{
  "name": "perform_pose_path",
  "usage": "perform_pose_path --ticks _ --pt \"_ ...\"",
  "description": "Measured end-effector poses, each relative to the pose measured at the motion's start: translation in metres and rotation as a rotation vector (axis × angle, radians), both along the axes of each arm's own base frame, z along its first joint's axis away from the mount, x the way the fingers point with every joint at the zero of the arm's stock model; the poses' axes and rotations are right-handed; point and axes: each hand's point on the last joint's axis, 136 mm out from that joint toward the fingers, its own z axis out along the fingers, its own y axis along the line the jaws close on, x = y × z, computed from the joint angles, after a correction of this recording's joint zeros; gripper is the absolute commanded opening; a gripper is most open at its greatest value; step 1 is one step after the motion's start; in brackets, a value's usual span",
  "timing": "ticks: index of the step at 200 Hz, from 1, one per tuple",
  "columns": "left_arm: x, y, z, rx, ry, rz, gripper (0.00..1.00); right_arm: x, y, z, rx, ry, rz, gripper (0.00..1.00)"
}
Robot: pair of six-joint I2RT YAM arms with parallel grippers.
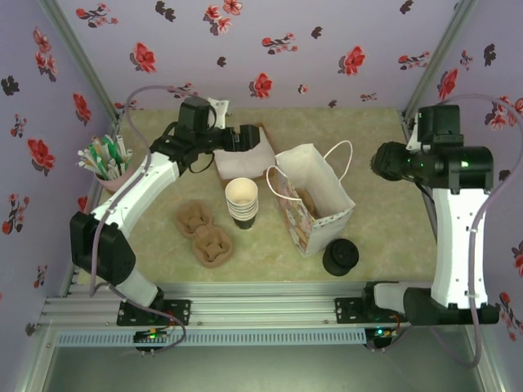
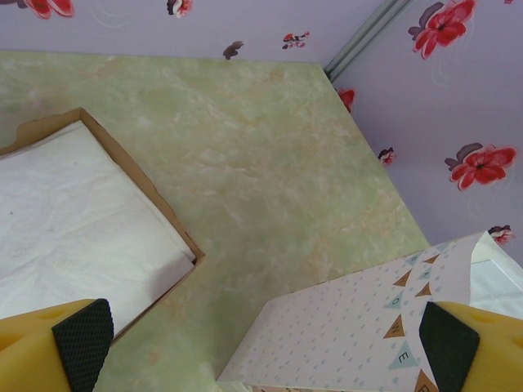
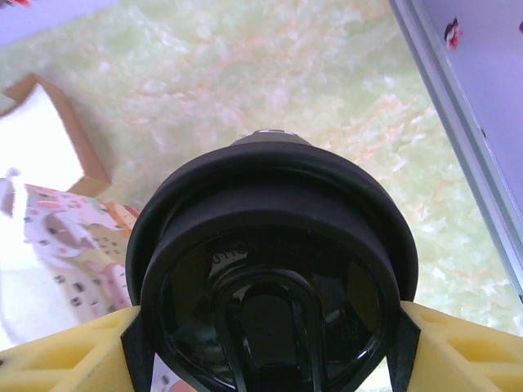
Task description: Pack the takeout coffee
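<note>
My right fingers (image 3: 458, 343) are squeezing the takeout coffee (image 3: 270, 269) by its rim, with plenty of open surface (image 3: 270, 73) sitting upper frame. Left fingers (image 2: 49, 351) are hanging wide open, bag (image 2: 351, 327) edge lower right.

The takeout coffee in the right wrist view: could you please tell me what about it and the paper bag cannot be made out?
- Right wrist view: the takeout coffee faces the camera lid first, hiding nearly all its cup wall; the bottom edge cuts off most of the right end effector.
- Top external view: the paper bag is too small to tell what lies inside.
</note>
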Motion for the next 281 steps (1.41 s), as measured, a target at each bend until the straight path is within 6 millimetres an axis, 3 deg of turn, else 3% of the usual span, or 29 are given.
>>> perform_pose_path --ticks 63,130,171,281 --pt "0.013 -0.013 -0.006 -0.003 0.011 -0.021 0.99 -0.026 0.037 0.05 0.113 -0.146 0.133 0.7" --pt "0.014 -0.016 -0.013 0.0 0.025 -0.028 0.99 -0.038 0.078 0.071 0.281 -0.201 0.291 0.7" --pt "0.014 -0.016 -0.014 0.001 0.026 -0.028 0.99 -0.043 0.102 0.072 0.349 -0.196 0.388 0.7" --pt "0.014 -0.018 -0.018 0.004 0.035 -0.032 0.99 -0.058 0.105 0.091 0.366 -0.263 0.427 0.69"
